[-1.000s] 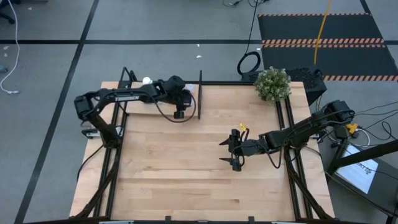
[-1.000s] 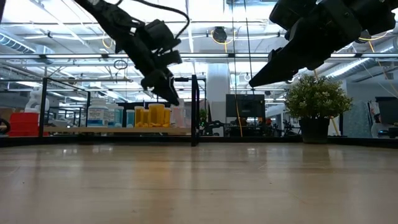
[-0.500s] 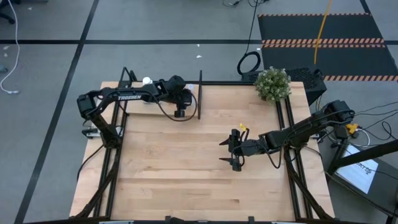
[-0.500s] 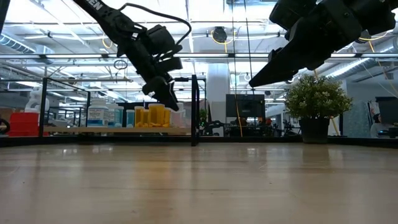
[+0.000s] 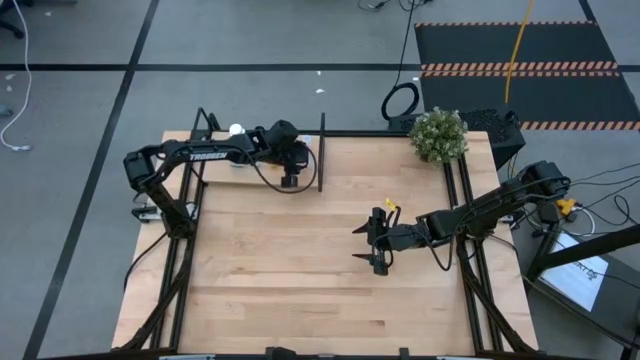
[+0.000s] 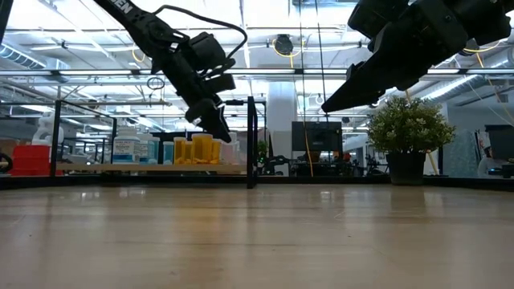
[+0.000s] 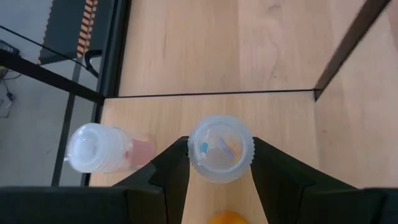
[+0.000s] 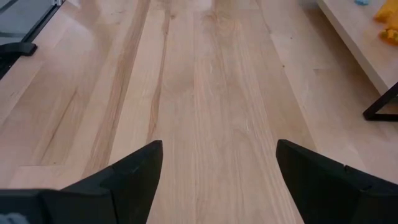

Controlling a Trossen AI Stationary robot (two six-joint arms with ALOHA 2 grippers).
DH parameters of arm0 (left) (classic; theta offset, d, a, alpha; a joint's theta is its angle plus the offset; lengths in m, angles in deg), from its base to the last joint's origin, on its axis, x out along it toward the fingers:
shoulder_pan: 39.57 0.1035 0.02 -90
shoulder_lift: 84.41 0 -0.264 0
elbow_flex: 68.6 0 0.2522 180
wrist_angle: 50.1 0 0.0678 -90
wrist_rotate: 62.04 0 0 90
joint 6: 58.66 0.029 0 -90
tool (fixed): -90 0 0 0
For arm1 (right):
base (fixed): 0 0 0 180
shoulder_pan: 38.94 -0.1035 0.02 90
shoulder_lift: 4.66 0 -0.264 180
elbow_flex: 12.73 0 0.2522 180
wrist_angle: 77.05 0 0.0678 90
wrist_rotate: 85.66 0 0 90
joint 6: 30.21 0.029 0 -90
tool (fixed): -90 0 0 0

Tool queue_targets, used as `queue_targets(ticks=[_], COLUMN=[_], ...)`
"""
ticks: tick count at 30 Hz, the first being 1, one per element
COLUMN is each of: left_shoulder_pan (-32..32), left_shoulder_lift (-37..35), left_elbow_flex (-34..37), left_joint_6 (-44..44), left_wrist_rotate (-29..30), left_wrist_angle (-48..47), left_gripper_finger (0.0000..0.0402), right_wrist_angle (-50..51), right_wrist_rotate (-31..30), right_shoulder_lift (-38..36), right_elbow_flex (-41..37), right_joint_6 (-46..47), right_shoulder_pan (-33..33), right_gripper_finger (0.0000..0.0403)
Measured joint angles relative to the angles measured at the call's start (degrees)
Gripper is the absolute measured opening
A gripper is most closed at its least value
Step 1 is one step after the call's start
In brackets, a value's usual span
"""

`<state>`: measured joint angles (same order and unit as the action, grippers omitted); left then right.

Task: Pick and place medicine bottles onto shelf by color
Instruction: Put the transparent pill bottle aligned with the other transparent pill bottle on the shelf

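Observation:
My left gripper (image 5: pixel 289 178) hangs over the light-wood shelf (image 5: pixel 232 170) at the table's far left, shut on a pale clear-blue bottle (image 7: pixel 221 149). Beside it on the shelf plank (image 7: pixel 161 112) is a white-capped bottle with a pinkish body (image 7: pixel 99 148). An orange bottle top (image 7: pixel 227 218) shows just below the held one. In the low view, yellow-orange bottles (image 6: pixel 197 149) and white ones (image 6: pixel 124 148) stand on the shelf. My right gripper (image 5: pixel 374 248) hovers open over the middle of the table, with nothing between its fingers (image 8: pixel 134 171). My left gripper pinches the bottle's ribbed cap (image 7: pixel 194 157) between its two fingers (image 7: pixel 171 171), one on each side. The fingers slant down from above. The bottle stands upright with its cap up. Whether its base rests on the shelf plank I cannot tell.
A black upright divider (image 5: pixel 322 150) bounds the shelf on its right. A potted plant (image 5: pixel 438 134) stands at the far right corner. Bare wooden tabletop (image 5: pixel 300 280) lies near and between the arms. A red box (image 6: pixel 32 159) shows in the room beyond the shelf.

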<state>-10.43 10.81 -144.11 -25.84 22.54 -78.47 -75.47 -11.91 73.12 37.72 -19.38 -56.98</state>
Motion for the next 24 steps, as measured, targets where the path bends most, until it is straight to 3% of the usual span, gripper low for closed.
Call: queue_targets(ticks=[10,24], left_shoulder_pan=[-0.1,-1.2], left_shoulder_lift=[0.5,2.3], left_elbow_flex=[0.0,-0.1], left_joint_6=[0.5,1.2], left_wrist_rotate=[0.5,4.5], left_wrist_angle=[1.2,1.5], left_gripper_finger=[0.0164,0.0227], right_wrist_angle=[0.0,0.0], right_wrist_rotate=[0.0,0.1], right_shoulder_lift=[0.0,-1.2], right_elbow_flex=[0.0,0.0], right_joint_6=[-0.2,-0.4], right_shoulder_pan=[0.0,0.0], right_gripper_finger=[0.0310,0.0310])
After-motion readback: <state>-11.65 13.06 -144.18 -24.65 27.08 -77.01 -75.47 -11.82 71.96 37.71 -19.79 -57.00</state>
